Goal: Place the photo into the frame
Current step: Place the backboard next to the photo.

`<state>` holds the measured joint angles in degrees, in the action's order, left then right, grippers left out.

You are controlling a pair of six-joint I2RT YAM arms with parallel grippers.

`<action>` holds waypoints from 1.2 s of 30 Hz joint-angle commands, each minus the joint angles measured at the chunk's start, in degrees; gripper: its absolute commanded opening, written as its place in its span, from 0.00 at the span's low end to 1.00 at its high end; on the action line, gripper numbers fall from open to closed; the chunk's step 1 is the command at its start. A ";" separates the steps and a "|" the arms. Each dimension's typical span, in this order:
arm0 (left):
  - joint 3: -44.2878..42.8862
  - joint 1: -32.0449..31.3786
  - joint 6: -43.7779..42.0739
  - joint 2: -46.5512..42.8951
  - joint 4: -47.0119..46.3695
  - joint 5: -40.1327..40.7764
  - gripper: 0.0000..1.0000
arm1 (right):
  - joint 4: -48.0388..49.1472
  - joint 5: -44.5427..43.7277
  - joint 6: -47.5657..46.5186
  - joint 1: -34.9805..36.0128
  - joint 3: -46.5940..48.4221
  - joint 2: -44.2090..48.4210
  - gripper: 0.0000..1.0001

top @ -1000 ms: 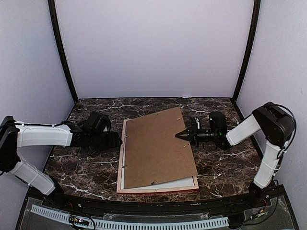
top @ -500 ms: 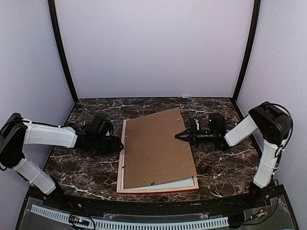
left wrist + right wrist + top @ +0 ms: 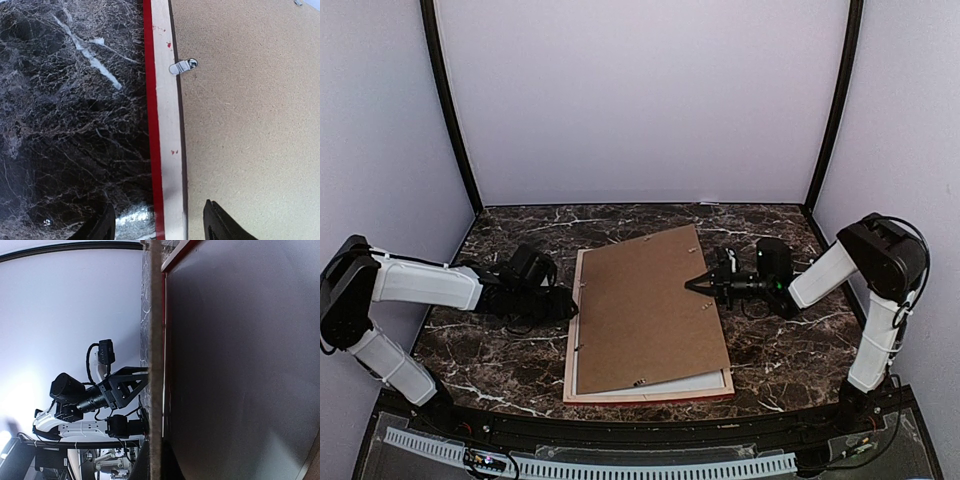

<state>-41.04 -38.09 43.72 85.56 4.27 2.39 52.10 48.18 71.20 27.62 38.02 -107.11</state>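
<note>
The frame (image 3: 167, 130) lies face down on the bench (image 3: 780, 350). We take the white strip under the skewed backing board (image 3: 650, 300) for the photo (image 3: 695, 382) — seating the board and turning the clips (image 3: 182, 65) remain. The right end effector (image 3: 703, 284) pinches the board's edge; the left end effector (image 3: 159, 227) gapes empty astride the frame's rail. We read no writing.

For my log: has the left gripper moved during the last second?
Yes. The left gripper came down slightly toward the frame's left rail.
</note>
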 commanded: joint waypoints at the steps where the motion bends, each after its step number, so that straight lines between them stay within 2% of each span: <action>1: 0.56 0.14 -0.51 -2.80 0.36 1.50 0.63 | 6.65 2.29 3.57 0.51 0.09 2.79 0.00; 11: 0.23 0.24 -0.29 -6.73 2.49 4.99 0.64 | 4.22 2.11 3.42 0.55 0.75 6.89 0.00; 22: 1.09 0.20 0.29 -11.47 4.93 9.55 0.64 | 8.65 1.22 4.98 1.45 0.74 2.21 0.00; 36: 1.04 0.29 -0.21 -9.80 4.28 8.21 0.65 | 10.38 -0.14 4.70 1.43 -0.09 -0.94 0.00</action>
<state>-40.86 -38.09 43.90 75.44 7.57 10.72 56.55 48.05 75.75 28.53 38.00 -108.55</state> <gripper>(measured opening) 0.643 0.029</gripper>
